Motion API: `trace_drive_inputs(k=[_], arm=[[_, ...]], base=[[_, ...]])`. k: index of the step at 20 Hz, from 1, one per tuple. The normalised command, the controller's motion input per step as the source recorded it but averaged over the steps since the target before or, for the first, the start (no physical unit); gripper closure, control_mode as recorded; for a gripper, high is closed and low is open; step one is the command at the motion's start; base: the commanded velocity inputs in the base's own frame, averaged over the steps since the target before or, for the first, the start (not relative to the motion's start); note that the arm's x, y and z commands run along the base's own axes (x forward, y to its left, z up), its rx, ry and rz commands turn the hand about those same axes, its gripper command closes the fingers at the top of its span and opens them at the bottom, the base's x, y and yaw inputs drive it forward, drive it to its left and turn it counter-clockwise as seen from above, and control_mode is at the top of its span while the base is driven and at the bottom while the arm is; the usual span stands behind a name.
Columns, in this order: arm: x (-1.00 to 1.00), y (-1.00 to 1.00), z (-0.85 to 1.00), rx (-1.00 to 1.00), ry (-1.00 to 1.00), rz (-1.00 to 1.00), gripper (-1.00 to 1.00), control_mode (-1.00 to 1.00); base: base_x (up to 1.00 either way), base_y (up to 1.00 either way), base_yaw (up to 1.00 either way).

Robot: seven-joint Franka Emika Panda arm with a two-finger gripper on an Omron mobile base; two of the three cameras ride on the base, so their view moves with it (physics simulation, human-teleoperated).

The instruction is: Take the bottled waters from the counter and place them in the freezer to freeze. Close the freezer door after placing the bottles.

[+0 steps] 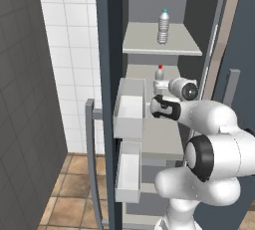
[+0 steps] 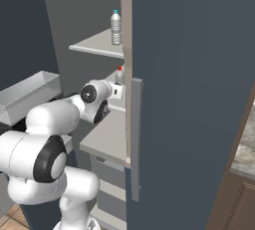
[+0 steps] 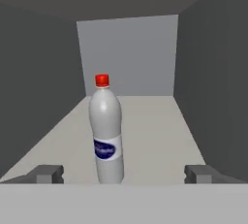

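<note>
Inside the open freezer, a red-capped bottled water with a blue label stands upright on the middle shelf. It shows too in the left base view and the right base view. My gripper is open just in front of it. Its fingertips sit wide to either side and do not touch the bottle. The teal-capped bottle stands upright on the shelf above. The freezer door hangs open on the left, its white bins facing inward.
The neighbouring blue-grey door with its vertical bar handle stands close on the right of my arm. The door bin juts in on the left. The counter edge shows at lower right. The side walls inside the freezer are close.
</note>
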Motion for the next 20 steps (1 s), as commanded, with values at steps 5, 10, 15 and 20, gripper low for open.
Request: trace_drive_inputs(k=[5, 10, 15, 20], arm=[[-0.12, 0.00, 0.09, 0.00, 0.21, 0.00, -1.00, -1.00], [-0.10, 0.00, 0.00, 0.01, 0.21, 0.00, -1.00, -1.00], [-0.22, 0.00, 0.00, 0.02, 0.20, 0.00, -1.00, -1.00], [-0.49, 0.00, 0.00, 0.01, 0.11, 0.00, -1.00, -1.00]], base=[[0.00, 0.00, 0.00], [0.00, 0.00, 0.00], [0.00, 0.00, 0.00], [0.00, 0.00, 0.00]])
